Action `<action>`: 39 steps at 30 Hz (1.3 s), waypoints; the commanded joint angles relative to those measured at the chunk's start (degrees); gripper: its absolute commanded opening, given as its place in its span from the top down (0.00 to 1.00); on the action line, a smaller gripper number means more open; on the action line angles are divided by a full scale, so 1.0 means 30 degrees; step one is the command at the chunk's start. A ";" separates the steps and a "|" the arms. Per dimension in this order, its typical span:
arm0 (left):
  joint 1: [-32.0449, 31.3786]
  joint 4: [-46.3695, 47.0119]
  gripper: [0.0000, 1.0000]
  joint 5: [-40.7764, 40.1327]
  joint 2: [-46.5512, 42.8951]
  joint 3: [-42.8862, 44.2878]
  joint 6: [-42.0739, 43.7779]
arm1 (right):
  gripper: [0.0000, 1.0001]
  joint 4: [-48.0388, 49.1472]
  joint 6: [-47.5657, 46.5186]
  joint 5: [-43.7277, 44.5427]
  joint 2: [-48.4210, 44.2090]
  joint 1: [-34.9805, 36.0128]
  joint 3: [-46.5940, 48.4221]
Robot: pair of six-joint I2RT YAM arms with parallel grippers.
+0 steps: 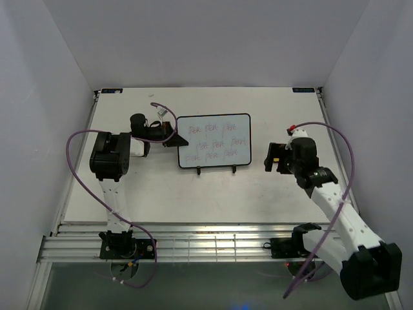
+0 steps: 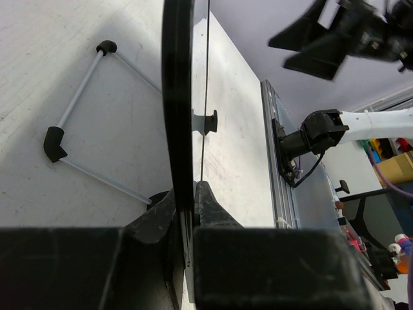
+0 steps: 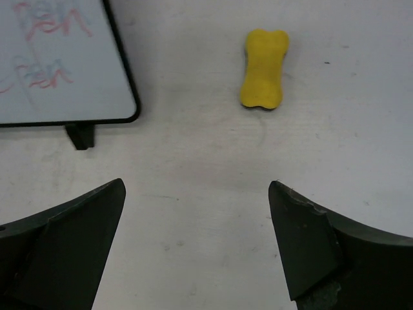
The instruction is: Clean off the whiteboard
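Left gripper [image 1: 169, 134] pinching the 9 o'clock edge of the black-framed white whiteboard [image 1: 214, 141]; right gripper [image 3: 197, 213] spread wide, yellow bone-shaped eraser [image 3: 264, 68] at its 1 o'clock.

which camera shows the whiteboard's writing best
Top external: the whole whiteboard faces it, red writing visible. Right wrist catches only one corner with a few words; left wrist sees just the frame edge-on, gripped by the left gripper.

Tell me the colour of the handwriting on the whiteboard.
Faint red handwriting on the whiteboard; right wrist view shows it best.
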 commanded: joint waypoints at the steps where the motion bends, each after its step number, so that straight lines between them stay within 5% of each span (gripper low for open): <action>1: -0.0012 0.0597 1.00 -0.0507 -0.0860 -0.0332 0.0688 | 0.05 0.0730 -0.0469 -0.2325 0.3848 -0.3453 0.1999; 8: -0.0012 0.0861 1.00 -0.0829 -0.1124 -0.0596 0.0688 | 0.26 -0.1754 -0.2610 -0.0351 1.4590 -0.3928 0.9167; 11: 0.0104 0.0832 1.00 -0.0771 -0.1212 -0.0567 0.0688 | 0.33 -0.1732 -0.2727 -0.0345 1.6769 -0.3870 1.0205; 29: 0.0427 0.0686 1.00 -0.1093 -0.1300 -0.0304 0.0571 | 0.56 -0.1643 -0.3138 0.0827 1.8447 -0.3020 1.1204; 39: 0.0457 0.0627 1.00 -0.1064 -0.1358 -0.0274 0.0542 | 0.49 -0.1614 -0.2961 0.0973 1.8506 -0.2991 1.0530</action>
